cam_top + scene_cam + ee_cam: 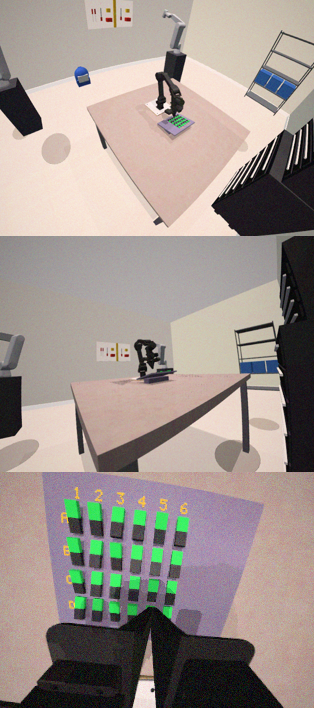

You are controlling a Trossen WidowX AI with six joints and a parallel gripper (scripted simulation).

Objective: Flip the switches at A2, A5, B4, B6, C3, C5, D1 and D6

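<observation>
The purple switch panel (pixel 168 128) (pixel 155 380) (pixel 225 547) lies on the table in front of the arm, with green and dark rocker switches in rows A to D and columns 1 to 6. My gripper (pixel 174 115) (pixel 152 366) (pixel 152 611) is shut and empty, with its tips pointing down over the near edge of the panel. In the wrist view the tips sit at row D, between switch D4 (pixel 132 609) and switch D6 (pixel 168 612), and they hide D5. Switch D1 (pixel 80 607) is at the near left. I cannot tell whether the tips touch the panel.
The arm's white base plate (pixel 152 106) lies just behind the panel on the pinkish table (pixel 177 165) (pixel 141 408). Around the table stand a grey arm on a black pedestal (pixel 175 64), a shelf with blue bins (pixel 274 83) and a black cabinet (pixel 274 197).
</observation>
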